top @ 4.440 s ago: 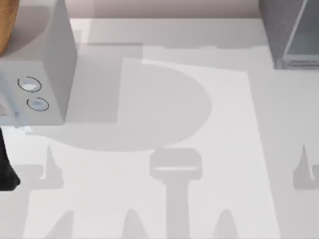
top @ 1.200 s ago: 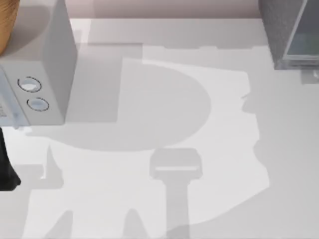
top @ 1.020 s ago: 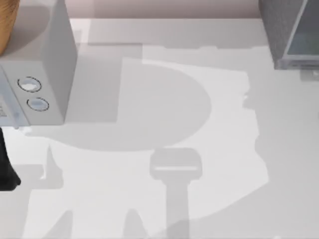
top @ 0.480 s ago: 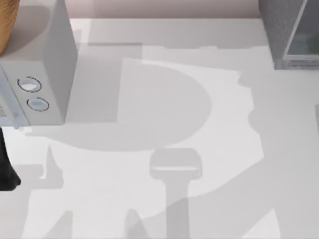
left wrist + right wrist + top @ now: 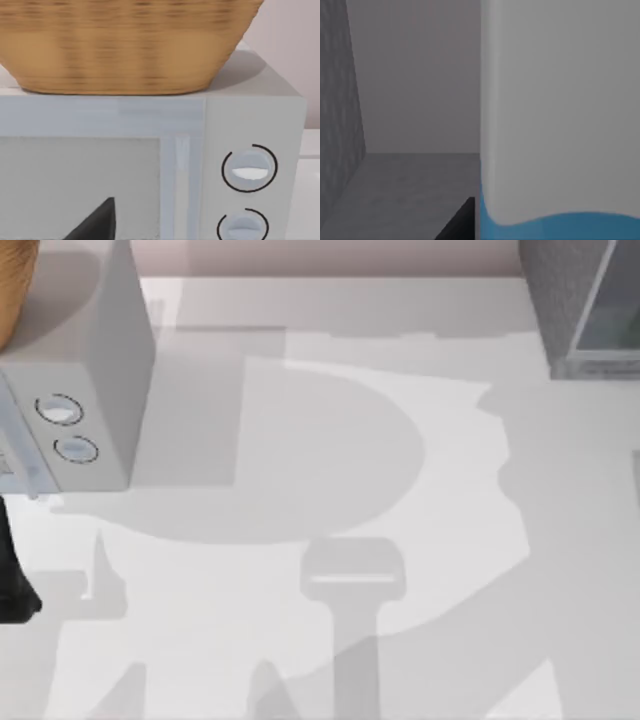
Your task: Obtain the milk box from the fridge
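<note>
The fridge point(image 5: 556, 300) stands at the table's far right corner, dark grey and speckled, with a pale glassy panel point(image 5: 610, 325). In the right wrist view I look into its grey interior, with a speckled wall point(image 5: 335, 100) to one side. The milk box point(image 5: 560, 125) looms very close there, a white face with a sky-blue band at its foot. My right gripper point(image 5: 462, 222) appears as a dark wedge right beside the box. My left gripper point(image 5: 97, 225) is a dark wedge in front of the microwave door. The left arm point(image 5: 12, 585) is parked at the left edge.
A light grey microwave point(image 5: 90, 390) with two round dials point(image 5: 65, 425) stands at the far left, and a woven basket point(image 5: 125, 45) sits on top of it. Arm shadows lie over the white table point(image 5: 320, 490), mostly on its right half.
Since the earliest frame the right arm's shadow has spread over the table's right side. In the last half second almost nothing shifted. The left arm has stayed put.
</note>
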Robot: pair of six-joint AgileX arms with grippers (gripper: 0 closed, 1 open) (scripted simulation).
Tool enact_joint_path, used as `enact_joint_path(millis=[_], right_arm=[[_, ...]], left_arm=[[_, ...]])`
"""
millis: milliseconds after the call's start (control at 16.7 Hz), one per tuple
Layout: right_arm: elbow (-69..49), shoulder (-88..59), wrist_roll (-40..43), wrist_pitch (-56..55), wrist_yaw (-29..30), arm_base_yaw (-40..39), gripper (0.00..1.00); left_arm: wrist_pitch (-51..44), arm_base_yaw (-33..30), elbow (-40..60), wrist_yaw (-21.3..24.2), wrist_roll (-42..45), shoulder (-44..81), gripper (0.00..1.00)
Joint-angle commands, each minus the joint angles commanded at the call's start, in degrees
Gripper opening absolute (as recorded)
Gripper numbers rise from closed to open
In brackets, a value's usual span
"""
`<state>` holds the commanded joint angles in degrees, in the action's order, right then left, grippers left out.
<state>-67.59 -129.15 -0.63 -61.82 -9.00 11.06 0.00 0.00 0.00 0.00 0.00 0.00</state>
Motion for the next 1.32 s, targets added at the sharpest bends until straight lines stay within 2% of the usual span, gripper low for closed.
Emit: enact_joint_path(millis=[420, 1020, 1320], right_arm=[[0.0, 0.0, 0.0, 0.0, 0.0, 0.0, 0.02], [0.0, 0.3, -0.1, 0.2, 0.0, 0.2, 0.00], [-0.9, 4.4, -0.1, 5.1, -0.1, 0.2, 0.00]], left_arm=[[0.0, 0.0, 0.0, 0.0, 0.0, 0.0, 1.00], [0.0, 0.0, 0.0, 0.0, 0.0, 0.0, 1.00], [0.0, 0.0, 0.0, 0.0, 0.0, 0.0, 1.00]])
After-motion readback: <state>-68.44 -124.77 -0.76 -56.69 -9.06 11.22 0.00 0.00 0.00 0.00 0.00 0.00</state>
